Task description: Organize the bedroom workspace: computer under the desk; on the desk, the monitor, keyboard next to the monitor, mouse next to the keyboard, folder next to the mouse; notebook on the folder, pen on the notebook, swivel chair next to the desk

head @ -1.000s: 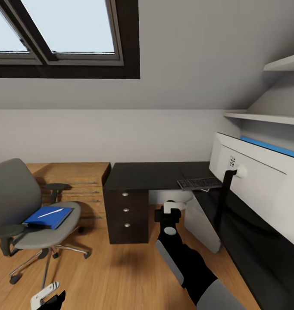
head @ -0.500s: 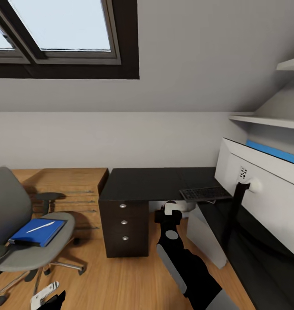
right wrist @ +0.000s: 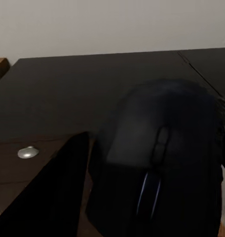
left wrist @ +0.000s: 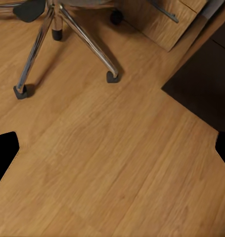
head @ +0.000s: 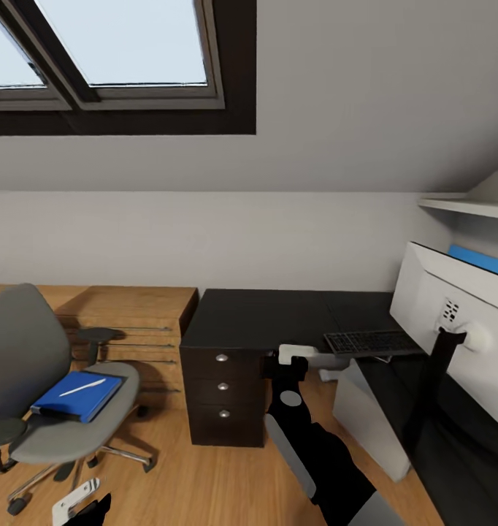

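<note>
**A:** Since a second ago the whole head view has slid sideways, so that is the camera turning, not the furniture; the monitor (head: 453,321) sits further toward 3 o'clock and the swivel chair (head: 41,394) is more fully in frame at 8 o'clock. The right gripper (head: 293,359) keeps its place near centre.

**B:** And the mouse (right wrist: 159,173)?

**A:** Clamped in the right gripper, by my reading. In the right wrist view a rounded, glossy black shell with a scroll wheel sits between the dark fingers (right wrist: 48,197), with the desk (head: 278,314) top beyond it. It hangs just off the desk's front edge, above the drawers, at 6 o'clock from the bare top.

**B:** How should the placing go?

**A:** Carry it forward over the edge and toward 2 o'clock, where the keyboard (head: 373,342) lies, and set it flat on bare desk just beside the keyboard's near end. Lower it until it rests before letting go; that smooth shell will likely skate if dropped.

**B:** The left gripper (head: 81,504)?

**A:** Low at 7 o'clock over the wooden floor (left wrist: 112,163), holding nothing visible; its two dark fingertips at the edges of the left wrist view look spread apart.

**B:** What remains on the chair?

**A:** The folder (head: 77,394), bright blue, with the pen (head: 82,387) lying white across it.
</note>
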Robot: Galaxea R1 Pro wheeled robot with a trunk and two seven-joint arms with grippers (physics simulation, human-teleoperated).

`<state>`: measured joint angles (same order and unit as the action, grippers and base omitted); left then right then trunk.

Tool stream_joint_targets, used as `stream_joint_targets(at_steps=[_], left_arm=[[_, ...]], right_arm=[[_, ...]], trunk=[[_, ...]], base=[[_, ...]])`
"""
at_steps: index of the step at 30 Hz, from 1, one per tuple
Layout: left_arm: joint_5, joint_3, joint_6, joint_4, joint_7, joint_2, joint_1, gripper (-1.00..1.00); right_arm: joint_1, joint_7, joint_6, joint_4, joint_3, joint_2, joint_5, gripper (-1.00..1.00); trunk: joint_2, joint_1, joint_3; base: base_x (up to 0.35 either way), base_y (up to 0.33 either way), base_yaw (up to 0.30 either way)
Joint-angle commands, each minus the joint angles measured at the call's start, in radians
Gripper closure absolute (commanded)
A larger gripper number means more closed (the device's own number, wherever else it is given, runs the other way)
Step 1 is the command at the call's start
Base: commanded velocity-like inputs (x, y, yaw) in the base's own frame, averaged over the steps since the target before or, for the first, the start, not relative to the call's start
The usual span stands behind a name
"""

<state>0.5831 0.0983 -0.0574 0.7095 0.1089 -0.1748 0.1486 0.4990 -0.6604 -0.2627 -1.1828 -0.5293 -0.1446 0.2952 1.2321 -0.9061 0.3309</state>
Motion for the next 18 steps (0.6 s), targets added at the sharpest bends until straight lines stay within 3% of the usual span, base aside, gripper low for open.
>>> stream_joint_targets(at_steps=[1,18], left_arm=[[0.008,0.0,-0.005,0.002,0.004,0.0,0.0,-1.0],[0.005,-0.004,-0.004,0.002,0.003,0.001,0.0,-1.0]], right_arm=[[0.001,-0.007,-0.006,-0.001,-0.002,0.0,0.004,1.0],[0.001,-0.007,-0.006,-0.001,-0.001,0.002,0.004,1.0]], trunk=[[0.001,0.0,0.001],[0.001,0.0,0.001]], base=[[0.001,0.0,0.278],[0.0,0.0,0.279]])
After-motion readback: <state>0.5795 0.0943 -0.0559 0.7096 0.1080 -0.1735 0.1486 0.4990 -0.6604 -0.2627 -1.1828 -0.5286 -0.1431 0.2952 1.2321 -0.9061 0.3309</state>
